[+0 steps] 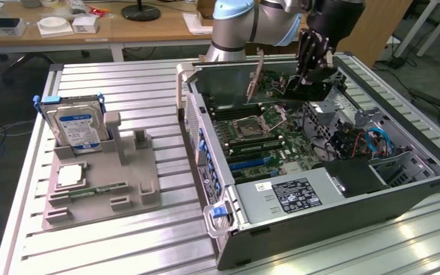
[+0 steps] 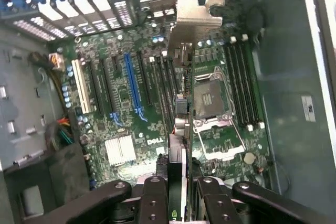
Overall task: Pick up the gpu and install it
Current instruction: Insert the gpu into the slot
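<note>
My gripper (image 1: 311, 66) hangs over the far end of the open computer case (image 1: 297, 223) and is shut on the gpu (image 1: 306, 91), a thin black card held on edge above the motherboard (image 1: 270, 146). In the wrist view the gpu (image 2: 177, 177) runs away from my gripper (image 2: 178, 200) edge-on, and its silver metal bracket (image 2: 197, 17) points toward the case's rear slot covers. The card hovers beside the CPU socket (image 2: 210, 95), clear of the board. The blue expansion slot (image 2: 131, 85) and the black slots beside it hold nothing.
A grey fixture (image 1: 101, 177) at the exterior view's left holds a silver blue-labelled hard drive (image 1: 78, 129), a green memory stick (image 1: 98, 189) and a small chip (image 1: 71, 175). Cables (image 1: 373, 140) and a drive cage crowd the case's right side. A wooden desk stands behind.
</note>
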`<control>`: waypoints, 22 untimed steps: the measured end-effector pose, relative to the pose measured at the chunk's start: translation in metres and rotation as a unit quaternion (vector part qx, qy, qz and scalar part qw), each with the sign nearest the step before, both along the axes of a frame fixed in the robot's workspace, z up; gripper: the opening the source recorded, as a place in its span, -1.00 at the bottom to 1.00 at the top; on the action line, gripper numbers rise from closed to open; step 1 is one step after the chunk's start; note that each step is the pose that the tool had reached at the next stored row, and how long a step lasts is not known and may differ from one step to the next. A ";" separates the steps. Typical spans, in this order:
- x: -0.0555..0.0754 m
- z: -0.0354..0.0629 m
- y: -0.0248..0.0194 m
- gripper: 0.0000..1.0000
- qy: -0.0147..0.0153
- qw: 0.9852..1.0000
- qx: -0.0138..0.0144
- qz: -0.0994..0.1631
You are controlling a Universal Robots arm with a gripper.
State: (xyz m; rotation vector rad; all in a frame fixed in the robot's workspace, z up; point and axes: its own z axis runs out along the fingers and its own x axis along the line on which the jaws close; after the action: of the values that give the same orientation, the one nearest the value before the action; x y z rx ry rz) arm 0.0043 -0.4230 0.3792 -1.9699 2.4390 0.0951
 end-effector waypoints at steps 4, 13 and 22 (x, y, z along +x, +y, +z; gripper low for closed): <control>0.000 -0.0041 0.0000 -0.47 0.000 0.999 0.000 0.033; 0.000 -0.0103 0.0000 -0.47 -0.018 0.998 -0.001 0.068; -0.010 -0.0168 0.0000 -0.47 -0.018 0.997 0.000 0.070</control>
State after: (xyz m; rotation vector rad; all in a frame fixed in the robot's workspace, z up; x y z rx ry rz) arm -0.0059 -0.4230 0.3624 -2.1204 2.2765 0.0595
